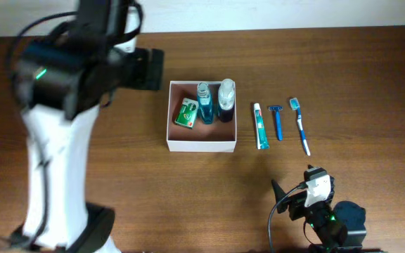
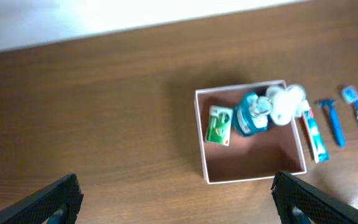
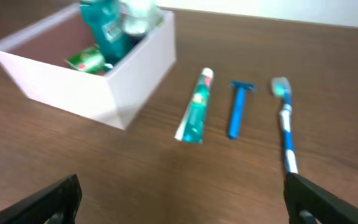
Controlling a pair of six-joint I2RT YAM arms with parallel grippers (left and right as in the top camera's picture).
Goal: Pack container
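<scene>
The container (image 1: 201, 146), a white-walled box with a pinkish-brown inside, sits mid-table. It holds a green packet (image 1: 185, 112), a teal bottle (image 1: 205, 104) and a dark bottle with a white cap (image 1: 226, 100). To its right lie a toothpaste tube (image 1: 260, 126), a blue razor (image 1: 278, 121) and a blue-white toothbrush (image 1: 301, 126). My left gripper (image 2: 179, 202) is open and empty, high above the table left of the container (image 2: 253, 179). My right gripper (image 3: 182, 199) is open and empty, low over the table in front of the toothpaste tube (image 3: 194, 106), razor (image 3: 236, 109) and toothbrush (image 3: 284, 124).
The left arm's white body (image 1: 55, 161) covers the table's left side in the overhead view. The right arm's base (image 1: 325, 218) sits at the front edge. A pale wall runs along the table's far edge (image 1: 259, 21).
</scene>
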